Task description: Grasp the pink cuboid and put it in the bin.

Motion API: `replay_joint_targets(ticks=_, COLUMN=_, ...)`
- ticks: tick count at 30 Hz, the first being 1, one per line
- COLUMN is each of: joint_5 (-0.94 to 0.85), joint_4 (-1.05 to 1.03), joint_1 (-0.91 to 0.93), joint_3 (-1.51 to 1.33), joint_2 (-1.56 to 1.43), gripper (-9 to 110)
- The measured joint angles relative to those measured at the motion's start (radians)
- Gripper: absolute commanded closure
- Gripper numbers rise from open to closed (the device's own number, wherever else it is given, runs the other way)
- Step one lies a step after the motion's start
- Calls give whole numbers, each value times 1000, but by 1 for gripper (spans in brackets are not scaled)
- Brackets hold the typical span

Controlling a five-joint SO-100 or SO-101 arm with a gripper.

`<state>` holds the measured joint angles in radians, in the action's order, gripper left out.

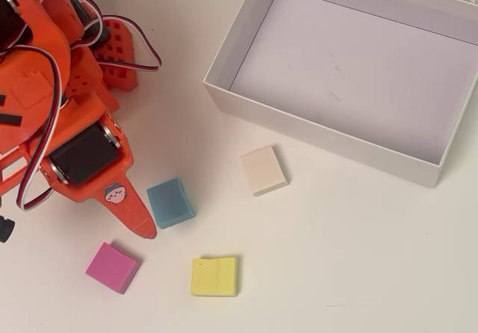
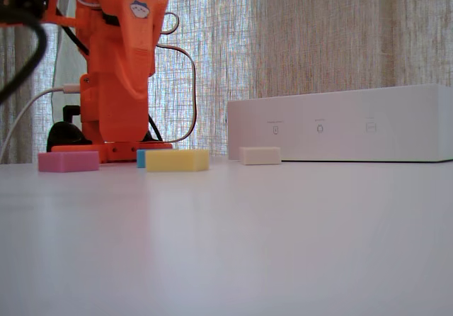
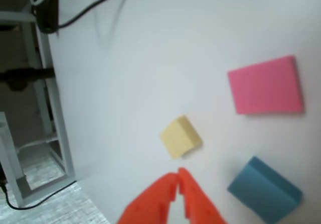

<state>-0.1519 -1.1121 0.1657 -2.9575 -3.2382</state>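
Observation:
The pink cuboid (image 1: pixel 112 267) lies flat on the white table near the front left of the overhead view, just below and left of the orange gripper's (image 1: pixel 142 228) tip. In the wrist view the pink cuboid (image 3: pixel 266 86) is at the upper right, and the gripper (image 3: pixel 178 176) rises from the bottom edge with its two tips touching, shut on nothing. The fixed view has the pink cuboid (image 2: pixel 69 161) at the left, in front of the arm's base. The bin (image 1: pixel 351 64), a wide white box with low walls, sits at the upper right and holds nothing; its side (image 2: pixel 340 123) faces the fixed camera.
A blue block (image 1: pixel 170 202) lies right beside the gripper tip. A yellow block (image 1: pixel 215 276) is to the right of the pink one, and a cream block (image 1: pixel 263 169) lies near the bin's front wall. The arm's body (image 1: pixel 60 86) fills the upper left.

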Motion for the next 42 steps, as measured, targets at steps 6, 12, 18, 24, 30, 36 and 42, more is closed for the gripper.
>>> replay_joint_targets(ticks=6, joint_5=175, joint_4=34, joint_1=21, joint_3=440, joint_2=282, gripper=74)
replay_joint_targets(ticks=12, joint_5=459, joint_4=-135, joint_1=-14, joint_3=1026, joint_2=574, gripper=74)
replay_joint_targets(ticks=18, joint_5=689, joint_4=-396, joint_1=-77, joint_3=1445, joint_2=769, gripper=73)
replay_joint_targets(ticks=24, joint_5=802, joint_4=-600, joint_1=-89, joint_3=1493, joint_2=928, gripper=69)
replay_joint_targets(ticks=30, joint_5=864, joint_4=-644, joint_1=-66, joint_3=1420, joint_2=1043, gripper=69)
replay_joint_targets(ticks=36, joint_5=881, joint_4=-604, joint_1=-38, joint_3=1275, joint_2=1144, gripper=69)
replay_joint_targets(ticks=42, joint_5=888, joint_4=-529, joint_1=-3, joint_3=1143, joint_2=1197, gripper=69)
